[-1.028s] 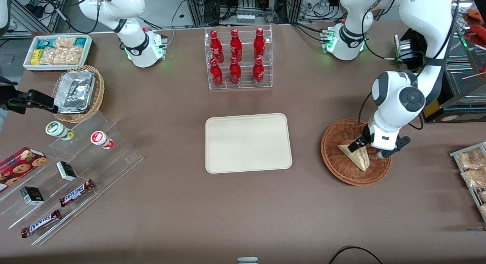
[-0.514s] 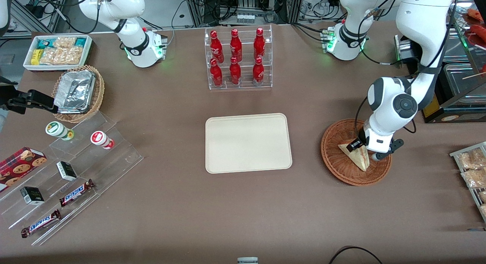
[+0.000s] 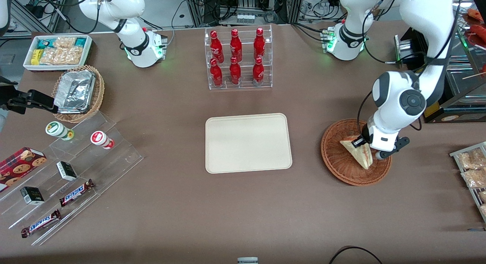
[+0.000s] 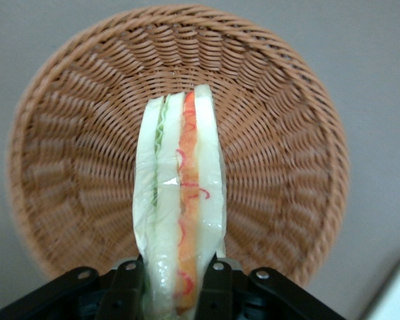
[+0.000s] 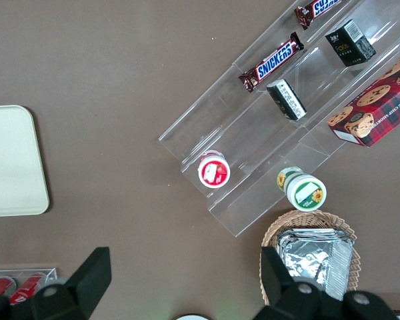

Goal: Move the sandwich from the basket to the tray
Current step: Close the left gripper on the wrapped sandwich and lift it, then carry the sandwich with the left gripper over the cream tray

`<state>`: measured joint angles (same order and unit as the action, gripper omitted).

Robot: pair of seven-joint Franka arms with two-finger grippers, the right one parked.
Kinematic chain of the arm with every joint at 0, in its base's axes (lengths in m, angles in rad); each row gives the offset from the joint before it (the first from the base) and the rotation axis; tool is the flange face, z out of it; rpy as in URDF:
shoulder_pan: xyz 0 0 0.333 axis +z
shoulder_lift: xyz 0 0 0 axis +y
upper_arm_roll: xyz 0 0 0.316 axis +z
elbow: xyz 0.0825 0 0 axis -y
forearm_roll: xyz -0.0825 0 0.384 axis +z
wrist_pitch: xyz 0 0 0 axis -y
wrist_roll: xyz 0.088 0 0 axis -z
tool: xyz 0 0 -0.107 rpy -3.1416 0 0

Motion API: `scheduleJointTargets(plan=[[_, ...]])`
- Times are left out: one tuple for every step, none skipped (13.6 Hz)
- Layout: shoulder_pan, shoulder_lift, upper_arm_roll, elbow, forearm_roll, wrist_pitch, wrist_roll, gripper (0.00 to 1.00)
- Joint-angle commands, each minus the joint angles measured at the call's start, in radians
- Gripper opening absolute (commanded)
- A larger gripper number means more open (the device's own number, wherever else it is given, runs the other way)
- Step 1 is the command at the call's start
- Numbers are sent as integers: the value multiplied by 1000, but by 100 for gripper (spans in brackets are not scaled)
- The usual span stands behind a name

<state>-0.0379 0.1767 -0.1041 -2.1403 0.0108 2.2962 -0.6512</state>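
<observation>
The sandwich (image 4: 180, 207) is resting in the reddish-brown wicker basket (image 4: 67, 147), pinched at its broad end by the gripper (image 4: 177, 280), whose two fingers are closing on the outer bread slices with the filling edge showing between them. In the front view the sandwich (image 3: 358, 152) appears still to lie on the weave. It is likely light and soft, so a hard squeeze would crush the bread and push the filling out; the wrapping looks glossy and may slip. Holding across the flat faces near the thick end seems the right place. The basket (image 3: 338, 169) has a low rim, so little height is needed to clear it. The cream tray (image 3: 248, 142) is lying toward the parked arm's end, with bare table between, and its surface is bare.
</observation>
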Motion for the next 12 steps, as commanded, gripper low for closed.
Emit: scheduleJointTargets(plan=[[-58, -72, -5, 132, 61, -238, -24, 0], [-86, -68, -5, 204, 64, -330, -28, 0], [-124, -62, -5, 270, 64, -406, -42, 0], [-164, -56, -6, 317, 64, -447, -68, 0], [-213, -45, -6, 351, 64, -468, -93, 0], [-267, -28, -6, 370, 64, -469, -116, 0], [-316, -11, -6, 384, 63, -463, -125, 0], [-357, 19, -6, 413, 55, -460, -128, 0], [-396, 55, -6, 448, 54, -460, -139, 0], [-443, 94, -6, 483, 54, -459, -165, 0], [-474, 145, -6, 525, 55, -455, -172, 0], [-497, 199, -6, 568, 57, -439, -173, 0]])
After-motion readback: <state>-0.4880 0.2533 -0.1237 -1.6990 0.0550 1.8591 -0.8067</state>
